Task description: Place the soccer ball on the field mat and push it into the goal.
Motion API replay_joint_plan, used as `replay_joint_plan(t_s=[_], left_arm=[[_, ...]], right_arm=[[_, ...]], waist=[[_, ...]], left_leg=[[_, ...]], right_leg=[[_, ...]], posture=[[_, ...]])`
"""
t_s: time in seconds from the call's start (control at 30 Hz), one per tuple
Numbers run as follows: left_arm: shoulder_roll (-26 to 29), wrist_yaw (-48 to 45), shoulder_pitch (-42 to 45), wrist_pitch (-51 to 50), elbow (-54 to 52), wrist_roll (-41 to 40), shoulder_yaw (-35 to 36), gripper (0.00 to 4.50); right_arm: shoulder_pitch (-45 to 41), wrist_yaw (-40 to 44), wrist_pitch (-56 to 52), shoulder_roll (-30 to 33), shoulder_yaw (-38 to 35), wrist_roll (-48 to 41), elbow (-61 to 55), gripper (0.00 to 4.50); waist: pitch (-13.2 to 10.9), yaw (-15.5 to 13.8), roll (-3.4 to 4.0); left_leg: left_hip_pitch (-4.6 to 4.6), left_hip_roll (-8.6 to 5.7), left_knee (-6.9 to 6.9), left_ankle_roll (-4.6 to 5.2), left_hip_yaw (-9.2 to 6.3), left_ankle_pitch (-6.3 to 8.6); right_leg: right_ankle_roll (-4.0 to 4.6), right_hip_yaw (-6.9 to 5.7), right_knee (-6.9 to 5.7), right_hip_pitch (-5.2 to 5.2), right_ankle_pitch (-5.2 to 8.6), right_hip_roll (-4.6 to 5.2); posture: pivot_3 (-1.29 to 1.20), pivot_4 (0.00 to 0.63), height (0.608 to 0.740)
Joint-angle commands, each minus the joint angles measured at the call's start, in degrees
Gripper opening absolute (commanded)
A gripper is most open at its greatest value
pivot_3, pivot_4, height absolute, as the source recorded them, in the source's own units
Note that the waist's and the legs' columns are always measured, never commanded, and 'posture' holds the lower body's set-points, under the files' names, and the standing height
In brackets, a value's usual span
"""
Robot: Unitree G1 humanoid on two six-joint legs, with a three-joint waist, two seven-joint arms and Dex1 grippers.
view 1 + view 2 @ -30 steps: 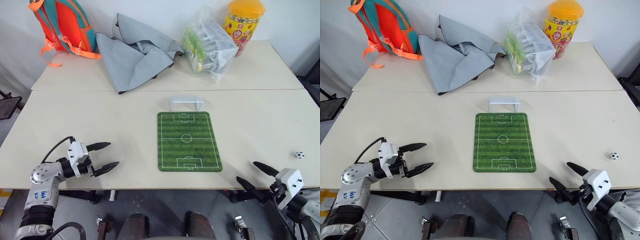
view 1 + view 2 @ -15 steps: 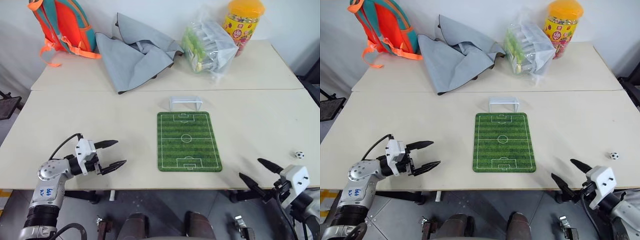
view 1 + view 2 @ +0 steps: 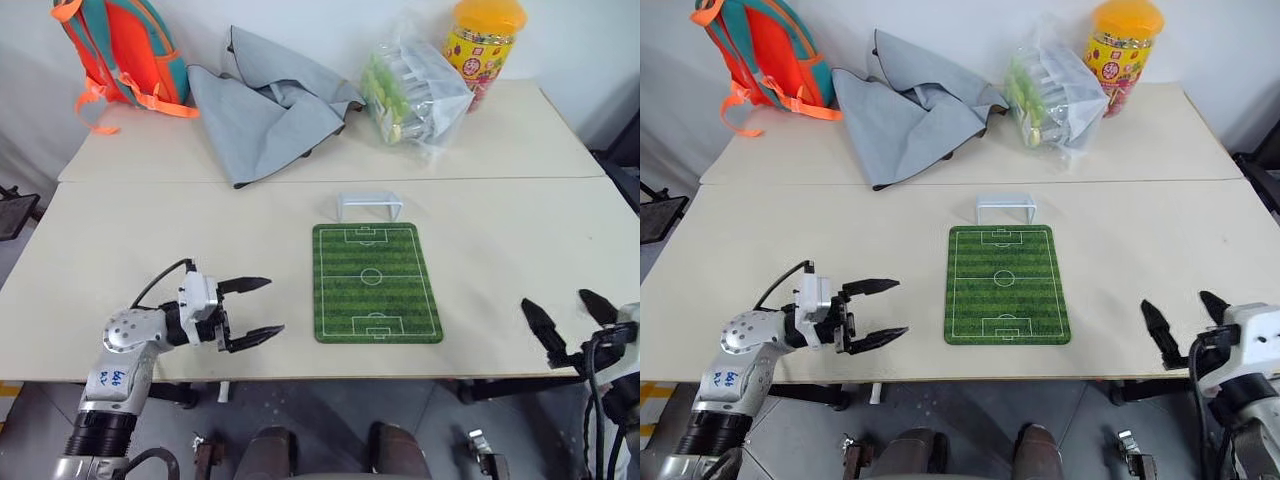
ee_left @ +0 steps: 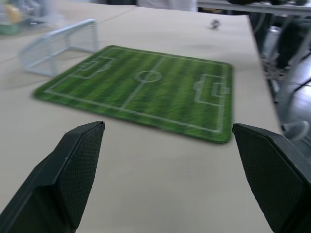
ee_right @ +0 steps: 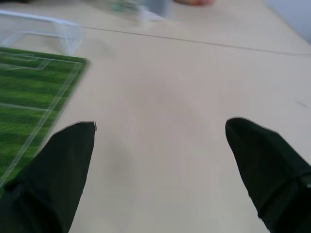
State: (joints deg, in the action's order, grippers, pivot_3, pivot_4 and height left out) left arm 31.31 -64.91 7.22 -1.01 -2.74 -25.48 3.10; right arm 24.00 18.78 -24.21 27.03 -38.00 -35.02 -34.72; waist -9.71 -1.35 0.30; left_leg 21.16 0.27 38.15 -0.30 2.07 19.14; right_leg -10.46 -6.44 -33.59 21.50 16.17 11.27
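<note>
The green striped field mat (image 3: pixel 376 282) lies flat in the middle of the near table, and the small whitish goal (image 3: pixel 370 205) stands at its far end. The soccer ball (image 4: pixel 214 23) is a tiny speck on the bare table beyond the mat's right side. My left gripper (image 3: pixel 262 307) hovers open left of the mat, pointing toward it, with nothing between its fingers. My right gripper (image 3: pixel 556 305) is open and empty at the table's front right edge, pointing forward. In the right wrist view the mat (image 5: pixel 29 97) and goal (image 5: pixel 39 29) lie off to one side.
On the far table are an orange backpack (image 3: pixel 105 50), a crumpled grey cloth (image 3: pixel 265 105), a clear plastic bag of goods (image 3: pixel 415 90) and a yellow-lidded jar (image 3: pixel 485 45). A seam (image 3: pixel 150 182) divides the two tables. The table's front edge (image 3: pixel 400 378) runs just below both grippers.
My left gripper has moved right toward the mat and risen slightly. My right gripper has risen and turned to point forward over the table edge, where the ball showed earlier.
</note>
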Motion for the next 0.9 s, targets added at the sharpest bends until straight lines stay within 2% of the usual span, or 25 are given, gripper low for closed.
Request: replay_joint_plan(t_s=[0.03, 0.2, 0.43, 0.9], left_arm=[[-0.15, 1.5, -1.01, -2.26, -6.11, -1.98, -0.38, 4.5], [0.2, 3.01, -3.2, -4.8, -10.85, -2.77, -0.63, 4.5], [2.33, 3.56, -6.58, -7.41, -16.65, -5.09, 1.27, 4.5], [4.83, 4.95, -7.64, -10.37, -19.98, -6.83, 3.78, 4.5]], right_arm=[[-2.29, -5.01, -1.65, 0.02, -4.25, 0.03, 1.63, 4.49], [-6.22, -6.84, -0.07, 1.4, -5.46, 4.76, 11.04, 4.49], [-10.79, -2.73, 3.57, 3.28, -2.18, 8.46, 24.69, 4.49], [-23.34, -0.19, 10.91, 3.93, 1.96, 13.07, 46.48, 4.49]], waist=[[0.0, 0.01, 0.0], [0.0, 0.05, 0.0], [0.01, 0.17, 0.05], [0.01, 0.66, 0.08]], left_leg=[[0.0, 0.0, 0.0, 0.0, 0.0, 0.0], [-0.01, -0.01, 0.0, 0.0, 0.01, 0.0], [0.01, -0.02, 0.03, 0.03, 0.06, 0.0], [-0.02, 0.01, 0.08, 0.02, 0.07, 0.0]], right_leg=[[0.0, 0.0, 0.0, 0.0, 0.0, 0.0], [0.0, 0.03, -0.02, 0.0, 0.0, 0.0], [0.0, 0.08, 0.03, 0.01, 0.0, -0.02], [0.01, 0.1, -0.01, 0.0, 0.0, -0.03]], posture=[[0.0, 0.15, 0.74], [0.0, 0.15, 0.74], [0.0, 0.15, 0.74], [0.0, 0.15, 0.74]])
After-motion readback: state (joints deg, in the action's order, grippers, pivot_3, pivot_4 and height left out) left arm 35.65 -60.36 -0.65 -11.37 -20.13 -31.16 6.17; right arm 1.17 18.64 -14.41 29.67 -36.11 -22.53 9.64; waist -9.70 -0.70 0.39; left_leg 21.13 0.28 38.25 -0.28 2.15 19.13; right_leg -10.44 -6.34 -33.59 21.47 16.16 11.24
